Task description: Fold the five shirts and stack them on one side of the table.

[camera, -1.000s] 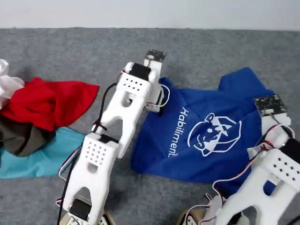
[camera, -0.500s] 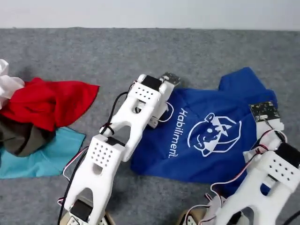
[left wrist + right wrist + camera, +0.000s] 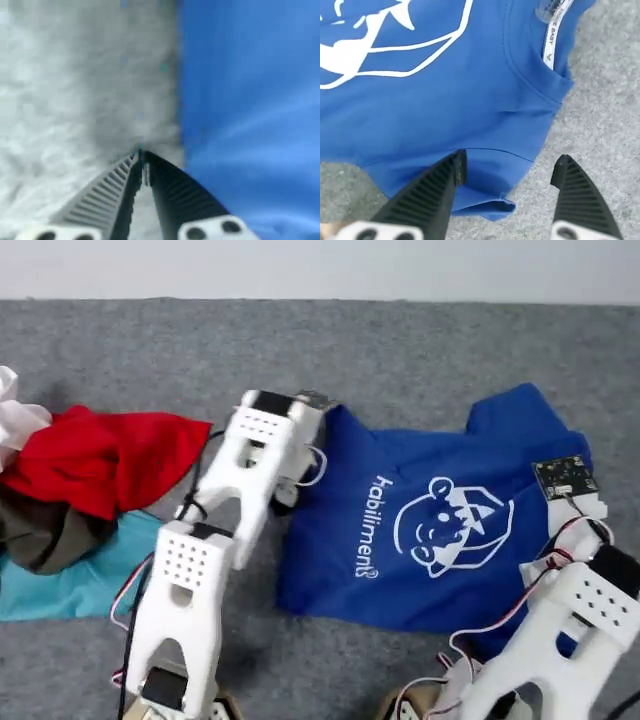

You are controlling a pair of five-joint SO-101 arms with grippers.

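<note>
Shirt one is on the go, I reckon: the blue shirt (image 3: 440,530) lies spread print-up around 4 o'clock on the table (image 3: 400,340); the pile (image 3: 80,470) at 9 o'clock isn't folded yet. The left gripper (image 3: 141,152) is pinched closed on nothing, just beside the shirt's 9 o'clock edge; the right gripper (image 3: 512,160) gapes wide over the edge near the collar. Next up, probably: the left one opens and grabs that edge, the right one bites, then fold across.

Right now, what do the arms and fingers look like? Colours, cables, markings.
Both the left arm and right arm are white plastic shells with grids of small holes, black servos at the joints, and thin loose wires looping alongside. The left fingers are ribbed, both black; the right fingers are black, ribbed, on white bases.
</note>
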